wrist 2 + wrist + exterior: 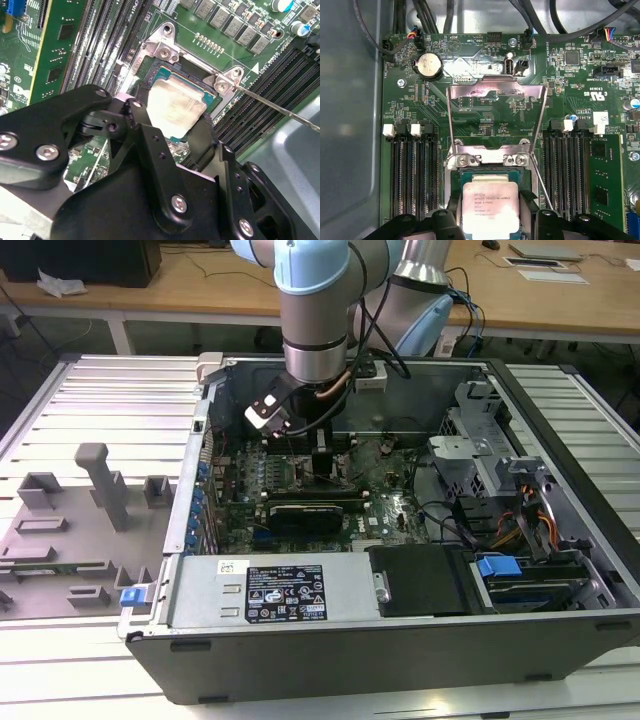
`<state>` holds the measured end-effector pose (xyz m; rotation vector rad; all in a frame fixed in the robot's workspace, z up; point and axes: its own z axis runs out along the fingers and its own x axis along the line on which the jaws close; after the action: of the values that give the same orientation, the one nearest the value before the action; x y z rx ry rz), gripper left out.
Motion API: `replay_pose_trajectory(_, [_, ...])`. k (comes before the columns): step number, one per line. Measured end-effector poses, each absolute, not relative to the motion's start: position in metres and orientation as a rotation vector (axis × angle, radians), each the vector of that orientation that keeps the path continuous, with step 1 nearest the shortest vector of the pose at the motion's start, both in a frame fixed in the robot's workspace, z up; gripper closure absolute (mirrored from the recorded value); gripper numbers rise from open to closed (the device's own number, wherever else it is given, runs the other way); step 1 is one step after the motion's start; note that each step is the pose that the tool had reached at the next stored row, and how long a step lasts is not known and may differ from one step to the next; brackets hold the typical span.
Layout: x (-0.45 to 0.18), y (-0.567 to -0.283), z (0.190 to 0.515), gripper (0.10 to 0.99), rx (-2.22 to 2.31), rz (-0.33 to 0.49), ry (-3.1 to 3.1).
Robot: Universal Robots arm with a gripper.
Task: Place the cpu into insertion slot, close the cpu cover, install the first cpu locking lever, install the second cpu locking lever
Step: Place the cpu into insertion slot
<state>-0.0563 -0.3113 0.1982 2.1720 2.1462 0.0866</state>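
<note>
The cpu (490,200), a pale silver square chip, sits over the insertion slot (492,171), whose dark rim shows just beyond it. My gripper (490,212) is shut on the cpu, with one black finger (453,210) against each of two opposite edges. The second wrist view shows the same grip: gripper (170,122), cpu (175,102) and slot rim (172,75). The cpu cover (495,90) stands swung open past the slot, its window showing the board behind. A thin locking lever rod (542,187) slants beside the slot. In the exterior view the gripper (322,462) is low over the motherboard.
Black memory slots (415,170) flank the socket on both sides. A coin battery (429,65) and cables (535,20) lie beyond the cover. The open computer case (560,440) has a drive cage at the exterior view's right. A grey fixture tray (70,530) lies at its left.
</note>
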Motion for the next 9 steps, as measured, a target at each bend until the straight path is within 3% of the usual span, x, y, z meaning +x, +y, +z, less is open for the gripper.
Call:
replay_pose_trajectory(1, [-0.0563, -0.3113, 0.1982, 0.533, 2.172, 0.087, 2.146])
replay_pose_trajectory(2, [-0.0563, -0.3113, 0.1983, 0.467, 2.172, 0.086, 2.146])
replay_pose_trajectory(9, [-0.0562, -0.3113, 0.2017, 0.467, 2.163, 0.068, 2.139])
